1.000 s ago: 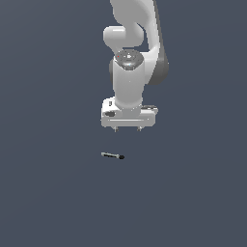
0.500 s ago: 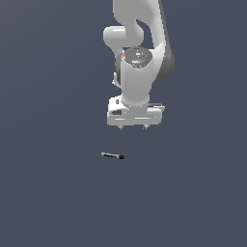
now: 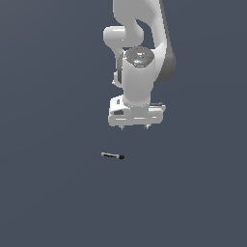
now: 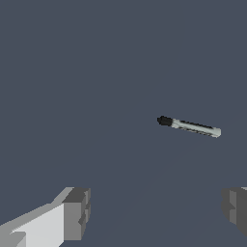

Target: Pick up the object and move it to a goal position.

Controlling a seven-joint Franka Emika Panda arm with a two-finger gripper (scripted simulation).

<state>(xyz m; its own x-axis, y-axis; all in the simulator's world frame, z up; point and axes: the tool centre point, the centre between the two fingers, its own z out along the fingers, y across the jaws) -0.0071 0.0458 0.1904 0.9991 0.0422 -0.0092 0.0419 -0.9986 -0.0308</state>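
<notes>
- On the surface [image 3: 53, 193], the object [image 3: 112, 155] lies below the claw [image 3: 135, 127], toward the exterior view's left.
- Its long axis runs left-right, black tip rightward.
- The claw is wide open, holding nothing.

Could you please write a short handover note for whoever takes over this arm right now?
Gripper: open and empty, fingers spread wide, hanging above the floor.
Object: the small grey stick with a black tip lies flat on the floor, in front of the gripper and toward the exterior view's left, outside the finger gap.
Done: nothing grasped yet.
Left: line the gripper up over the stick, descend, close on it, lift and carry it to the goal. No goal marker shows in either view.
</notes>
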